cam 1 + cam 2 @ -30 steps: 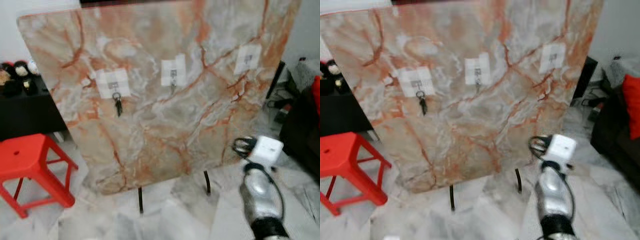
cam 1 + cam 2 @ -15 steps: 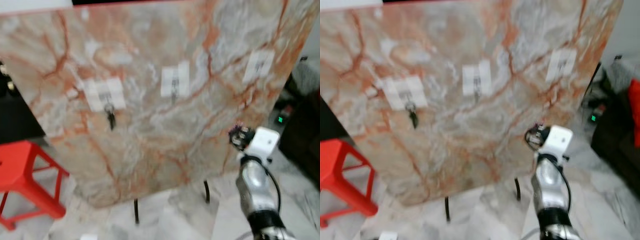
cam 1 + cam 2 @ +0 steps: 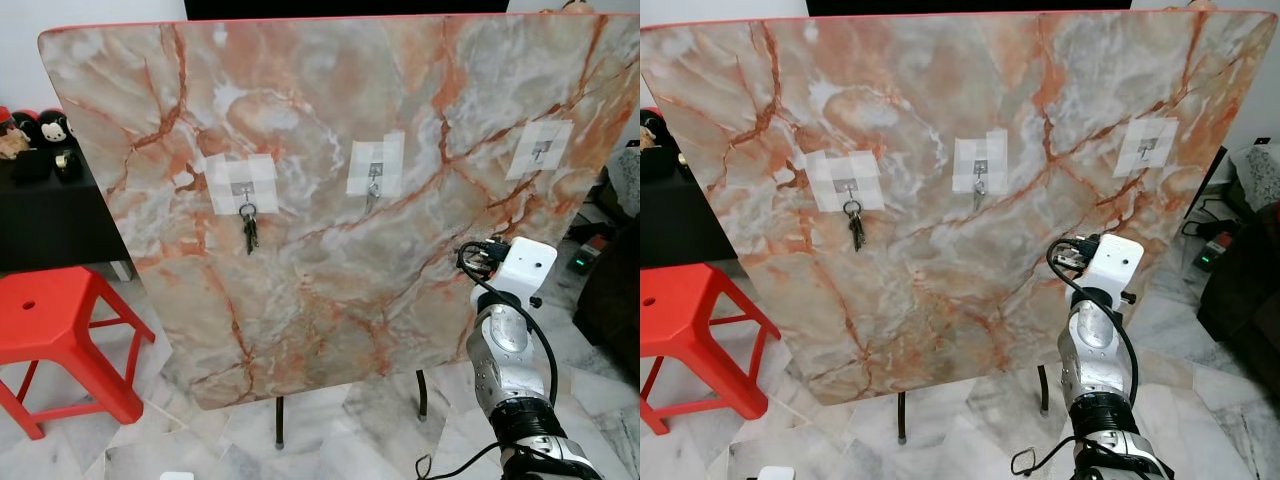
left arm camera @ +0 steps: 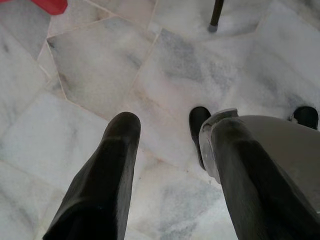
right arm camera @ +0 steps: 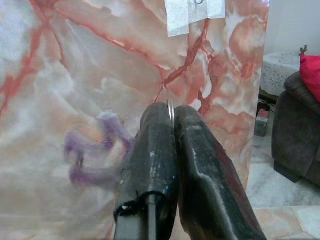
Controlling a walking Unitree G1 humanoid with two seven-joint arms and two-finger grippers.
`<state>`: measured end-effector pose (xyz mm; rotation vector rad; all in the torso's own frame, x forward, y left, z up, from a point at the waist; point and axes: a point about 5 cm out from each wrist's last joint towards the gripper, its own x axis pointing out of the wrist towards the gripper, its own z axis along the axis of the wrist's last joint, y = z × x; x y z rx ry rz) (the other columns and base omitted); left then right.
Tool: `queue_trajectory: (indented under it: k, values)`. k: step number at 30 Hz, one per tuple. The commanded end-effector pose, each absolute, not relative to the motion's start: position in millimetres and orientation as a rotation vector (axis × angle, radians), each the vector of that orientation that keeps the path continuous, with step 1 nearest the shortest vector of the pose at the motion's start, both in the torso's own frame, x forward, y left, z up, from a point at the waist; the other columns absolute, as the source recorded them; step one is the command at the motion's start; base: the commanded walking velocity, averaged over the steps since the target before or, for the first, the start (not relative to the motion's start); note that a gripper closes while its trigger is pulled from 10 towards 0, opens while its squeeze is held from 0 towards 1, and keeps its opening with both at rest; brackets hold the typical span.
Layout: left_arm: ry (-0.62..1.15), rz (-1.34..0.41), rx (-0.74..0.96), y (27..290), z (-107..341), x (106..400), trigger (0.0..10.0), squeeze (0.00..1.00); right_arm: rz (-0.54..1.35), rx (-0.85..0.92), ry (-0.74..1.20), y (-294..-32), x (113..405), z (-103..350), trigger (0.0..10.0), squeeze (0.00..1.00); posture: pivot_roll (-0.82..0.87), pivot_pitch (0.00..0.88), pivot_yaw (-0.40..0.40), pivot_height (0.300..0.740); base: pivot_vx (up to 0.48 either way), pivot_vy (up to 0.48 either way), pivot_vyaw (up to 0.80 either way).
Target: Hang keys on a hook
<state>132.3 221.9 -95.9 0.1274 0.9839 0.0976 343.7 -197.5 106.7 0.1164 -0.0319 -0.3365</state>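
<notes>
A big marble board (image 3: 330, 200) stands upright with three hooks on white tape patches. A bunch of dark keys (image 3: 249, 228) hangs from the left hook. The middle hook (image 3: 373, 180) carries a small silver key and the right hook (image 3: 540, 150) carries no keys. My right gripper (image 3: 478, 255) is raised close before the board's lower right part, below the right hook. Its fingers (image 5: 155, 125) are shut on a thin metal key ring (image 5: 170, 106), and a blurred purple tag (image 5: 95, 150) dangles beside them. My left gripper (image 4: 172, 127) hangs open over the floor.
A red stool (image 3: 60, 320) stands at the left, with a black cabinet (image 3: 50, 210) holding plush toys behind it. A dark sofa (image 3: 612, 300) is at the right. The board rests on thin black legs (image 3: 279, 420) over a marble floor.
The head view has shifted and come sharp. My right gripper has risen slightly with the key ring and stays close before the board. The keys on the left hook hang as before.
</notes>
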Motion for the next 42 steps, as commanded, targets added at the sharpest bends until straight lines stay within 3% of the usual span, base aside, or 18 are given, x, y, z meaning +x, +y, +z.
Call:
queue_trajectory:
  k: [1,15,23,36,42]
  values:
    - [1.008,0.084,0.137,216.5,-98.3,130.3,10.0,0.0,-0.343,0.121,-0.049,-198.9,344.7,109.7,10.0,0.0,-0.01,0.0,-0.047,0.74,0.0,-0.446,0.0]
    - [1.008,0.089,0.131,216.3,-98.3,130.7,10.0,0.0,-0.347,0.122,-0.042,-198.2,343.4,107.2,10.0,0.0,-0.01,0.0,-0.049,0.74,0.0,-0.452,0.0]
    - [1.006,0.105,0.12,218.0,-98.3,129.4,10.0,0.0,-0.37,0.08,-0.065,-200.0,344.8,111.9,10.0,0.0,0.0,0.0,-0.05,0.74,0.0,0.0,0.0]
    - [1.003,0.104,0.119,218.6,-98.3,128.4,10.0,0.0,-0.451,-0.746,-0.281,-202.1,352.4,152.0,10.0,0.0,0.0,0.0,-0.044,0.74,0.0,0.0,0.0]
    - [0.998,0.104,0.099,218.3,-98.2,128.6,10.0,0.0,-0.442,-0.954,-0.354,-191.2,345.1,146.0,10.0,0.0,-0.01,0.0,-0.038,0.74,0.0,0.0,0.0]
